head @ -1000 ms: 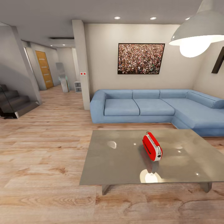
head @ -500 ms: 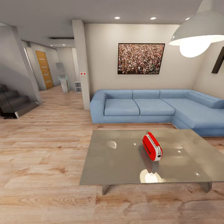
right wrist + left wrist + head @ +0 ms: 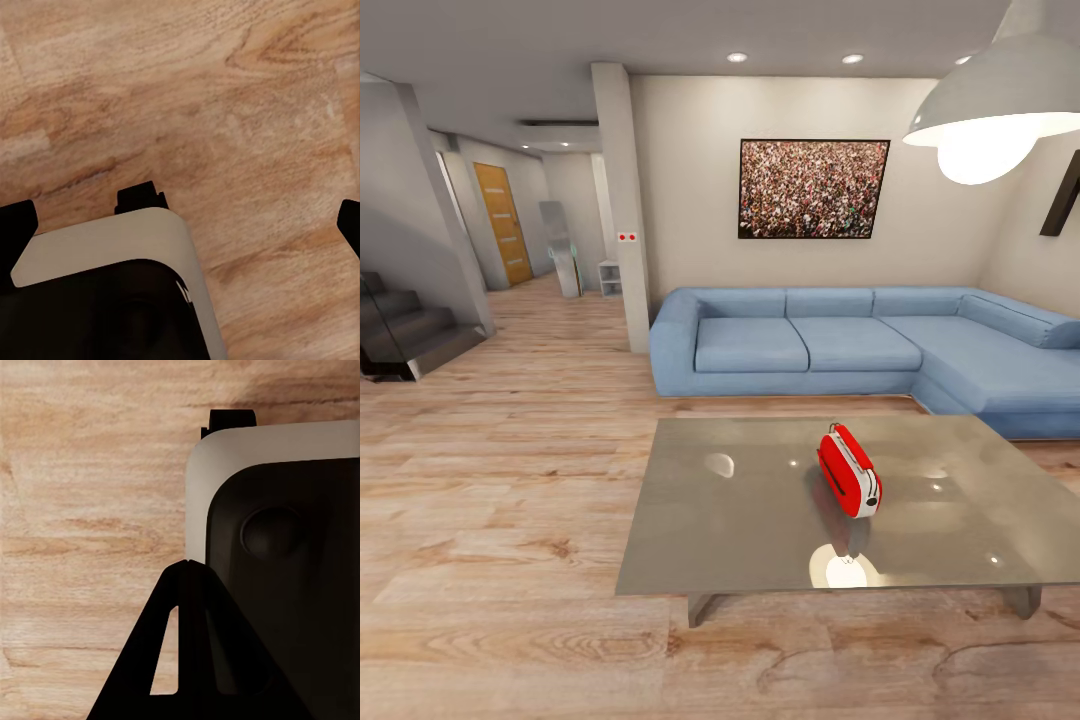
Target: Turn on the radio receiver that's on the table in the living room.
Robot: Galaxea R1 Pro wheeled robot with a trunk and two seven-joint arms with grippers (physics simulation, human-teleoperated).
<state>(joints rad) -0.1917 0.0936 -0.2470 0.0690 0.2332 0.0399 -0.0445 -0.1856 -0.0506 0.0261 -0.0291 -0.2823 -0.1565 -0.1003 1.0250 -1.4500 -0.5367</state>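
Approach step: radio receiver [image 3: 849,471] stands upright near the middle of the table [image 3: 710,530], sofa [image 3: 840,345] beyond the far edge. Left gripper [image 3: 187,577] fingertips meet, closed on nothing, over floor; right gripper is open. Next: drive closer, then reach for the radio's switch.

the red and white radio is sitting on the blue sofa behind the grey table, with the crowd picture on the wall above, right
Not quite. In the head view the radio receiver stands on the table, not on the blue sofa. The sofa is behind the table, and the crowd picture hangs on the wall above it, as you said.
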